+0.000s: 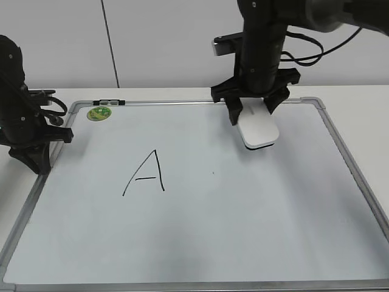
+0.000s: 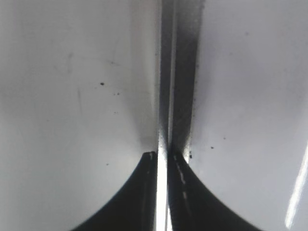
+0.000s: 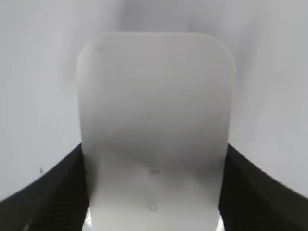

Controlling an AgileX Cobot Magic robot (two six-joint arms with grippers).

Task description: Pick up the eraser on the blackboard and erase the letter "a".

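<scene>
The white eraser (image 1: 258,129) sits between the fingers of my right gripper (image 1: 254,114), which is shut on its two long sides at the upper right of the blackboard (image 1: 200,243). In the right wrist view the eraser (image 3: 154,110) fills the middle, with a black finger on each side, gripper (image 3: 153,192). No small letter "a" shows in any view; only a tiny black speck (image 1: 213,173) marks the board's middle. My left gripper (image 1: 37,159) rests at the board's left edge, shut (image 2: 162,156) over the grey frame (image 2: 178,72).
A large black capital "A" (image 1: 146,175) is drawn left of the board's middle. A round green sticker (image 1: 99,113) sits at the board's top left corner. The grey frame (image 1: 349,158) borders the board on a white table.
</scene>
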